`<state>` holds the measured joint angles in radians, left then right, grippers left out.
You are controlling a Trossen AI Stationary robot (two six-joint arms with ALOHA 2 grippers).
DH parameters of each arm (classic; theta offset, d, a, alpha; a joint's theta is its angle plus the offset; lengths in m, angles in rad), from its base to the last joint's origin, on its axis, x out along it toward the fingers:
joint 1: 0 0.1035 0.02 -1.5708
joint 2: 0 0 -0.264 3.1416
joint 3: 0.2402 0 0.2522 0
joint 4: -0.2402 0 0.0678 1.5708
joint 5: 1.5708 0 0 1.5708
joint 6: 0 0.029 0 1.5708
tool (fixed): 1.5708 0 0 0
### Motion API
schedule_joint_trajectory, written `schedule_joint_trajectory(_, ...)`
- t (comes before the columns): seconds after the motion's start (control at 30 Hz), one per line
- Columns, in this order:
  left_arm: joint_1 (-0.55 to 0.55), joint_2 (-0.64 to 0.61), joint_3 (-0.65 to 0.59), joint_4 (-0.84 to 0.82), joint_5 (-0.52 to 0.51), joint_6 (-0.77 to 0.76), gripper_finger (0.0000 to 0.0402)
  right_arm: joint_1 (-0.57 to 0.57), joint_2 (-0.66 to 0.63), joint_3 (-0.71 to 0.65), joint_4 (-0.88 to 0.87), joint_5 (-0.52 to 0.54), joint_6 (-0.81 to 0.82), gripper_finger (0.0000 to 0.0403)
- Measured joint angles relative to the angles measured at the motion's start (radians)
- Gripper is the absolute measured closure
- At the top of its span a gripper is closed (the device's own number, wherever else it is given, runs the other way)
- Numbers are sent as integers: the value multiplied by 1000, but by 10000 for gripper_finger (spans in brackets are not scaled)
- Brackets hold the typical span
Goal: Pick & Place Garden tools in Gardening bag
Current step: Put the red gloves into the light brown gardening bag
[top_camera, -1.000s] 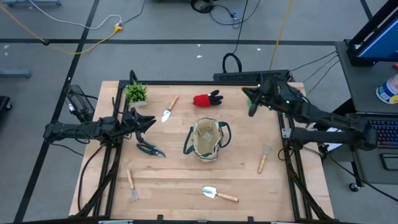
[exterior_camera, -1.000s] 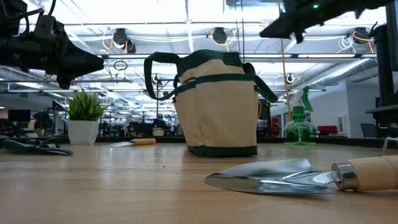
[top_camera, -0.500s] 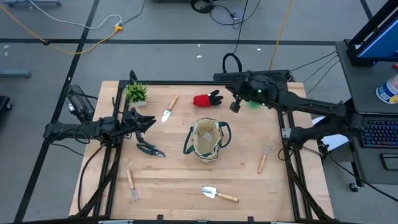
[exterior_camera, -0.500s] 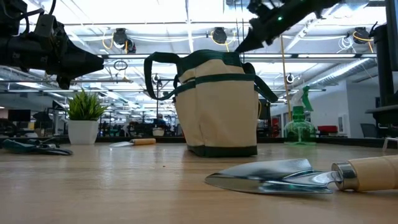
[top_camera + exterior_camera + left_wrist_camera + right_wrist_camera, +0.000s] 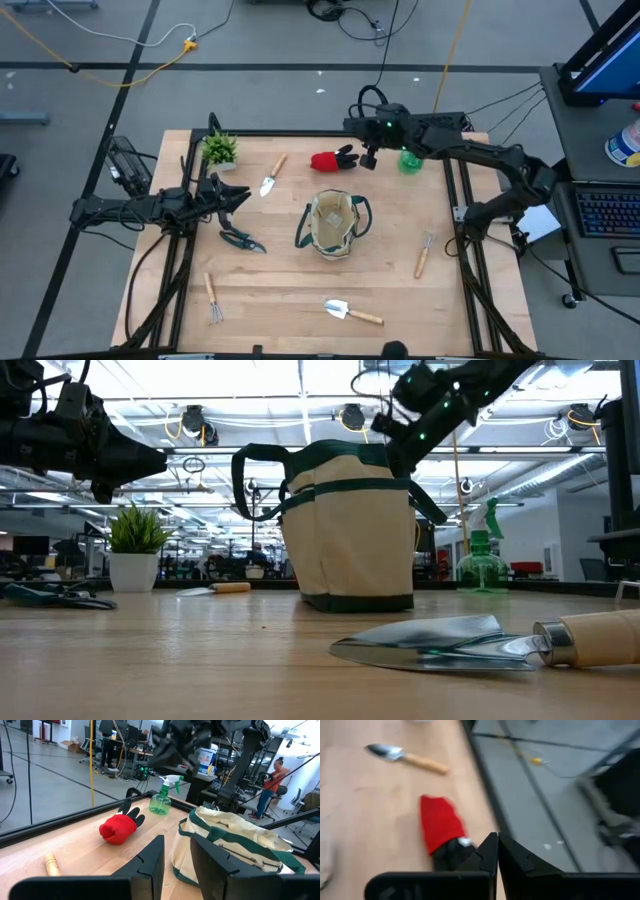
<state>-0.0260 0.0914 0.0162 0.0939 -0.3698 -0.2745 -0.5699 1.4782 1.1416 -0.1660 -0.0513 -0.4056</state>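
The beige gardening bag (image 5: 332, 225) stands upright on its base mid-table, mouth open. A red-black glove (image 5: 333, 159) lies flat at the far edge, and a green spray bottle (image 5: 410, 163) stands to its right. My right gripper (image 5: 368, 160) hovers shut in the air between them, just right of the glove (image 5: 440, 825), fingertips (image 5: 497, 842) closed on nothing. At the table's left side my left gripper (image 5: 245, 196) stays level and clear of everything, its fingers (image 5: 176, 840) a narrow gap apart. Dark pruning shears (image 5: 243, 241) lie in front of it.
A small potted plant (image 5: 219, 150) stands at the far left corner. A trowel (image 5: 271, 176) lies beside it. Near the front lie a fork (image 5: 212, 299) and another trowel (image 5: 352, 312); a second fork (image 5: 424, 254) lies right of the bag.
My right gripper has swept from the table's far right corner leftward along the far edge toward the red glove, sinking a little and rolling as it went, its fingers staying shut. Nothing on the table has moved.
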Motion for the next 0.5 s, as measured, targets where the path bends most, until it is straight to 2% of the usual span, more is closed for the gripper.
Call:
schedule_joint_trajectory(0.13, 0, 0, 0, 0, 0, -1, 302, -10, 68, 0, -6, -59, 0, 399)
schedule_joint_trajectory(0.5, 0, 0, 0, 0, 0, -2, 302, -24, 223, 0, 8, -26, -22, 393)
